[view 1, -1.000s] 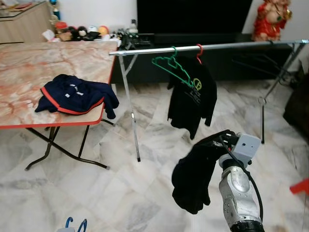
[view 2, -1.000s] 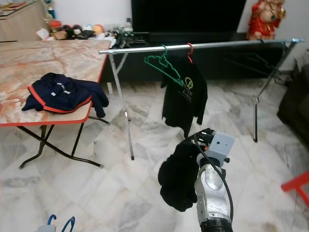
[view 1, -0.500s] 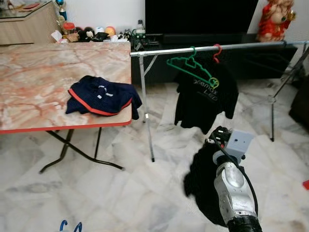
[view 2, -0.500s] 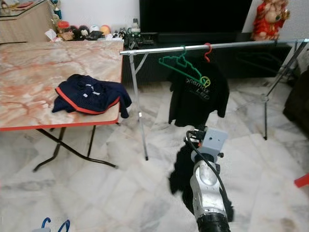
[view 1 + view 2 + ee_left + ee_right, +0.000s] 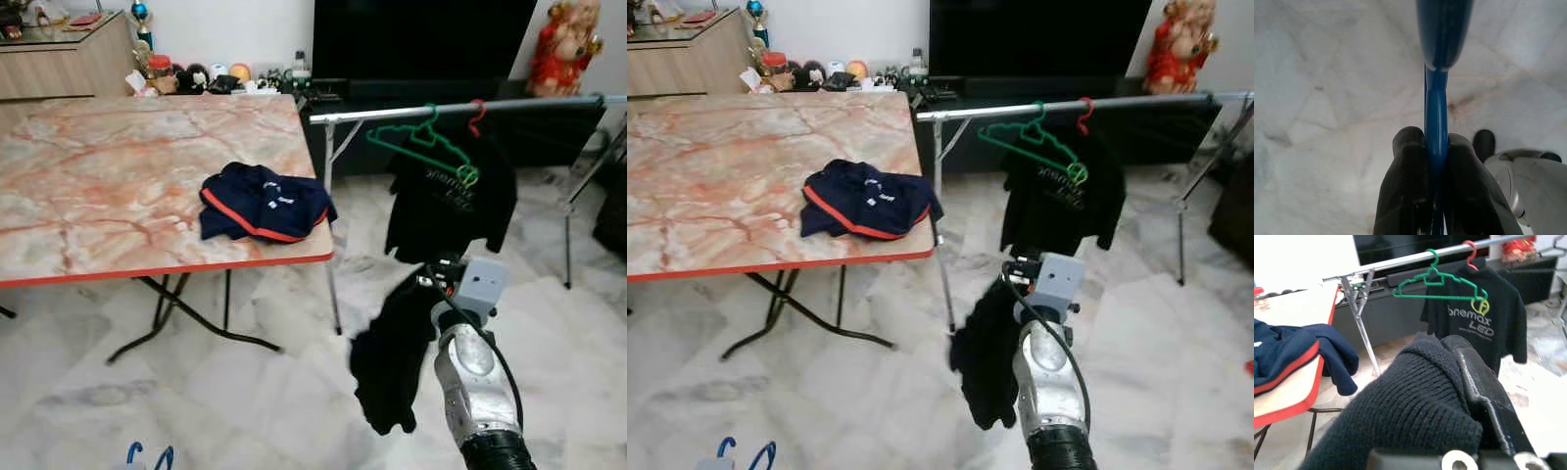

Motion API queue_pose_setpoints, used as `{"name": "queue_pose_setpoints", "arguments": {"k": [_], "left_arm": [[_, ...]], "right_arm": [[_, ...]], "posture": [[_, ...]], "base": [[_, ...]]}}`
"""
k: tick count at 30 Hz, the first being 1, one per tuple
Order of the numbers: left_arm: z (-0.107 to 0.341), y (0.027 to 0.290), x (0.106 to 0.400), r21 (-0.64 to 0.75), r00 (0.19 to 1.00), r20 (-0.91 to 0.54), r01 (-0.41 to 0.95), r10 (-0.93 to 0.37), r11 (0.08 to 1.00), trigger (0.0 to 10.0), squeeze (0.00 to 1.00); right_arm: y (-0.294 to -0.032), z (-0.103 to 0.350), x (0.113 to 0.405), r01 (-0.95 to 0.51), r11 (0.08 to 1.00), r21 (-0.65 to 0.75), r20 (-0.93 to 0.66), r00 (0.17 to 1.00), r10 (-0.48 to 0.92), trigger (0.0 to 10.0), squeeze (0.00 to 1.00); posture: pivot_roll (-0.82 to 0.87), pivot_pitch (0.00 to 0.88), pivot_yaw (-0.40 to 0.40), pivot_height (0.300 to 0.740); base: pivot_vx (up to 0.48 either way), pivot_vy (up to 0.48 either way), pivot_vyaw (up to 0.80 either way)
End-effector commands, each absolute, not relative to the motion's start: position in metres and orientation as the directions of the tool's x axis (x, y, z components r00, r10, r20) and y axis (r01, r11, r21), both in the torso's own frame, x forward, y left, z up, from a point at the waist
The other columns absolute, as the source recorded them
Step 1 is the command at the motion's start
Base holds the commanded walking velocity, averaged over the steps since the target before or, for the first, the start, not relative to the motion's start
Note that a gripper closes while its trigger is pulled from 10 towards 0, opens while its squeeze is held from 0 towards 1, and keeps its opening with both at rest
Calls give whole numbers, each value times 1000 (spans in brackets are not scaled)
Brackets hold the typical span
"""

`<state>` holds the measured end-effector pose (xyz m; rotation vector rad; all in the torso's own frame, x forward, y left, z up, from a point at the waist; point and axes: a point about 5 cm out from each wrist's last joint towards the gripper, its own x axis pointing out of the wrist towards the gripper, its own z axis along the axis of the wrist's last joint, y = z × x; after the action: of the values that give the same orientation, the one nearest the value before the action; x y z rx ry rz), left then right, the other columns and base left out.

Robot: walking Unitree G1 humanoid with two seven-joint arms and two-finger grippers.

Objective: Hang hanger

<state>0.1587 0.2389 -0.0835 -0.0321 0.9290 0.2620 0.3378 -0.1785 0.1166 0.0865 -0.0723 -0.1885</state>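
Note:
My left gripper (image 5: 1436, 142) is shut on a blue hanger (image 5: 1436, 93), held low over the marble floor; its blue tips (image 5: 147, 455) show at the bottom edge of the left eye view. At my front right, my right gripper (image 5: 434, 282) is shut on a black knitted garment (image 5: 392, 352) that hangs limp from it. Beyond it runs a silver clothes rail (image 5: 392, 112). On the rail hang an empty green hanger (image 5: 423, 147) and a red hanger (image 5: 477, 113) carrying a black printed T-shirt (image 5: 449, 201).
A marble-topped folding table (image 5: 108, 186) with a red edge stands to my left, with a navy and red garment (image 5: 263, 201) near its right corner. A dark TV cabinet (image 5: 411, 88) and a red figurine (image 5: 566, 44) stand behind the rail. Pale marble floor lies ahead.
The whole picture has shifted right, so the camera has turned left and more of the table shows. The right gripper still holds the black garment, which swings slightly.

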Motion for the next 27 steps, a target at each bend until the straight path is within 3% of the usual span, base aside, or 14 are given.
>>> {"name": "queue_pose_setpoints", "arguments": {"k": [1, 10, 27], "left_arm": [[-83, 242, 158, 89, 565, -795, -251, 221, 964, 10000, 0], [-85, 241, 155, 93, 555, -799, -264, 230, 960, 10000, 0], [-83, 237, 160, 28, 596, -779, -275, 193, 961, 10000, 0]], "right_arm": [[-182, 122, 339, 195, 976, 100, 86, 975, -203, 10000, 0], [-183, 121, 339, 200, 975, 96, 85, 975, -208, 10000, 0], [-183, 128, 340, 177, 982, 70, 128, 974, -185, 10000, 0]], "posture": [[-14, 0, -15, 740], [-15, 0, -16, 740], [-4, 3, -12, 740]], "base": [[0, 480, 0], [0, 455, 0], [0, 0, 0]]}}
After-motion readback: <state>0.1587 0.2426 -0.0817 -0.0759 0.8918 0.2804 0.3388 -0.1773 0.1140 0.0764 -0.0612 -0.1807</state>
